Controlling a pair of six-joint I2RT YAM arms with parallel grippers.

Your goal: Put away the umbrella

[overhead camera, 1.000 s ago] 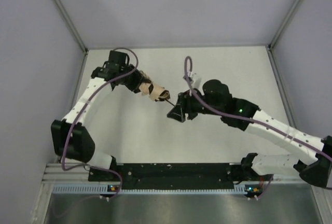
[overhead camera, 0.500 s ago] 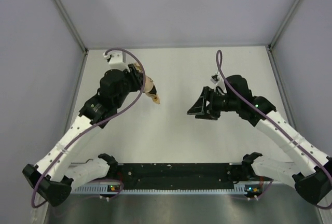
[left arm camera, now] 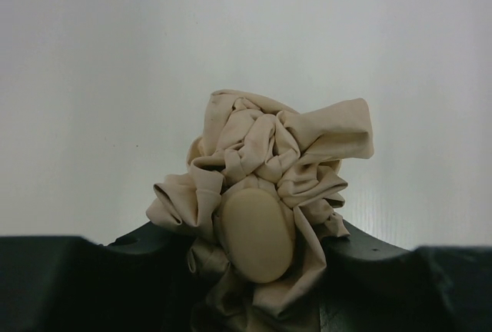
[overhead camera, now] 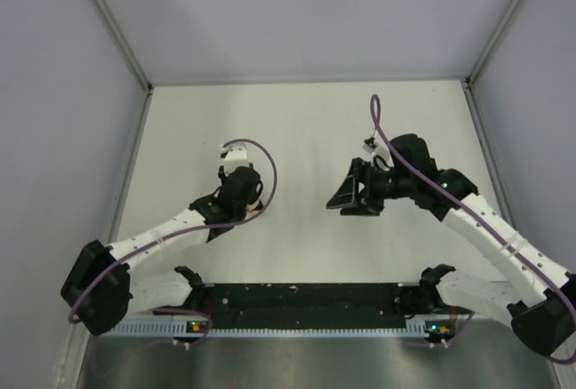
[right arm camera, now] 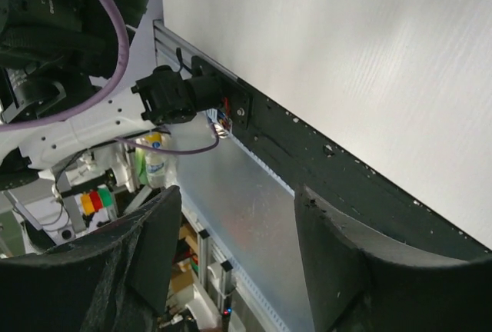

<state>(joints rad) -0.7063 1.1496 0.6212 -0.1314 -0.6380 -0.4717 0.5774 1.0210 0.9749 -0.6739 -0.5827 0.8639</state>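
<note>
**Umbrella clamped in left pincer, right pincer spread and empty**

Grips the umbrella (left arm camera: 265, 167) in the left pincer (left arm camera: 257, 274), clamped tight on crumpled beige fabric low in the left wrist view. Shows an oval tan handle end (left arm camera: 257, 234) facing the lens, with folds bunched above and around it. Hides shaft, strap and closure band somewhere inside the cloth. Cuts off the lowest fabric at the bottom frame edge.

From above, buries nearly all of the umbrella under the left wrist, low over the near-left part of the white surface (overhead camera: 306, 128). Cannot tell whether touching the surface or just clear of it.

Keeps the right pincer (right arm camera: 238, 251) spread wide with nothing between the dark, blurred fingers (right arm camera: 146, 263). Sits well apart from the umbrella, looking toward the black base rail (right arm camera: 323, 155).
</note>
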